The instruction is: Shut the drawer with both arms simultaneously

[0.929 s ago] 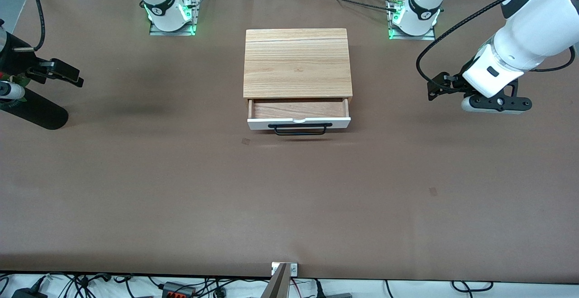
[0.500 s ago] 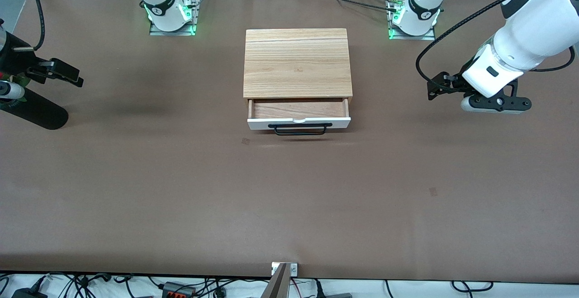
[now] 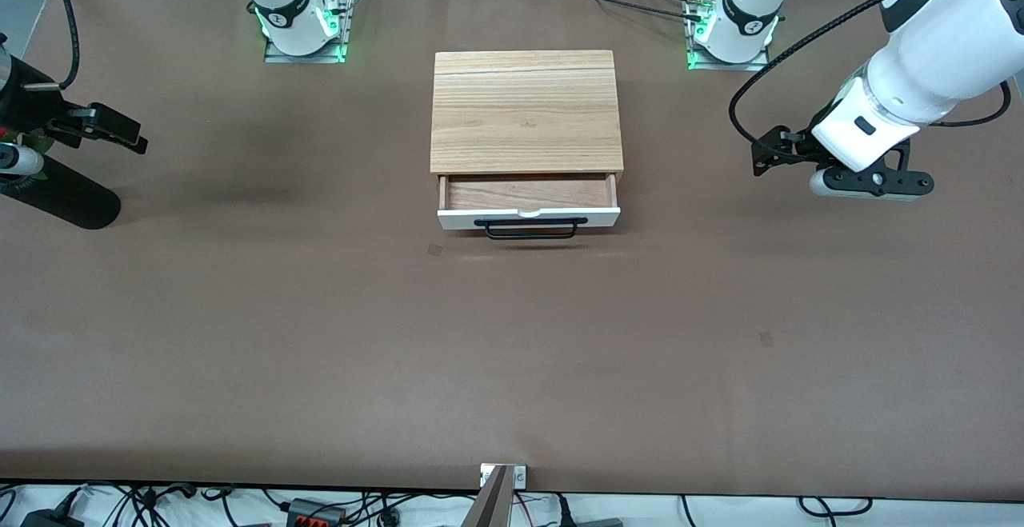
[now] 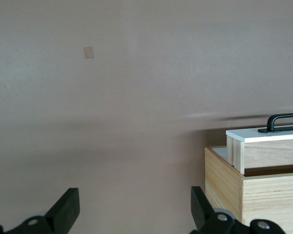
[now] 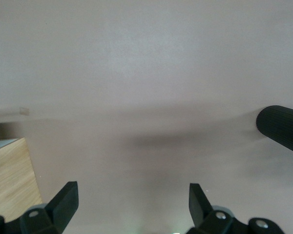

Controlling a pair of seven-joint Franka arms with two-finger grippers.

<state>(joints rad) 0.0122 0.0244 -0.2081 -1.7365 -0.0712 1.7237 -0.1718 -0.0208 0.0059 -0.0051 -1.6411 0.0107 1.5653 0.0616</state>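
Observation:
The drawer point(image 3: 528, 193) stands partly pulled out of its light-wood casing point(image 3: 526, 111), its reddish-brown inside showing. Its white front panel point(image 3: 456, 220) and black bar handle point(image 3: 530, 229) face the front camera. My left gripper point(image 3: 870, 184) hangs over bare table toward the left arm's end, well apart from the drawer. In the left wrist view it point(image 4: 134, 209) is open and empty, with the drawer's white front point(image 4: 263, 135) and handle point(image 4: 284, 118) to one side. My right gripper point(image 3: 12, 161) is at the right arm's end of the table, open and empty in its wrist view point(image 5: 133, 204).
A black ribbed cylinder point(image 3: 68, 201) stands by the right gripper and also shows in the right wrist view point(image 5: 281, 124). The casing's corner shows there too point(image 5: 10, 170). The brown table point(image 3: 512, 351) stretches wide in front of the drawer.
My left gripper has shifted slightly toward the drawer. The right arm and the drawer have not moved.

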